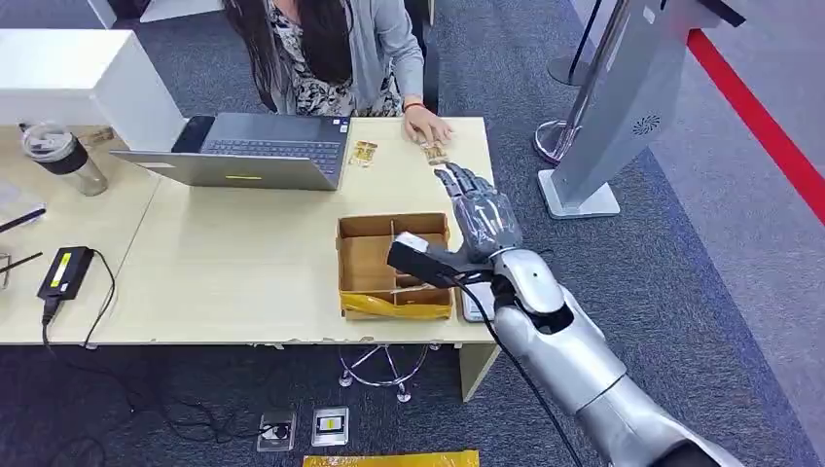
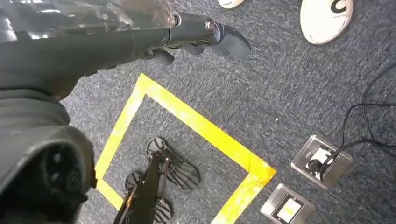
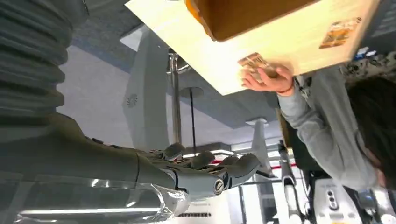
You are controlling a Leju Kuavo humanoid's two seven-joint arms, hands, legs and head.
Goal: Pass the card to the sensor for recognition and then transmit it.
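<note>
A patterned card (image 1: 435,152) (image 3: 252,62) lies near the table's far right corner, with a person's hand (image 1: 424,125) (image 3: 270,80) resting on it. A second card (image 1: 362,153) (image 3: 340,32) lies beside the laptop. My right hand (image 1: 482,212) (image 3: 201,173) hovers just short of the first card, its fingers stretched out and apart, holding nothing. The grey sensor stand (image 1: 623,107) (image 3: 144,105) rises on the floor to the right of the table. My left hand (image 2: 196,37) hangs over the carpet, its fingers loosely extended and empty.
An open cardboard box (image 1: 391,265) sits to the left of my right forearm. A laptop (image 1: 253,151) stands before the seated person (image 1: 336,49). A tumbler (image 1: 64,156) and a black adapter (image 1: 64,272) are at the left. Yellow floor tape (image 2: 201,126) and floor sockets (image 2: 322,161) lie below.
</note>
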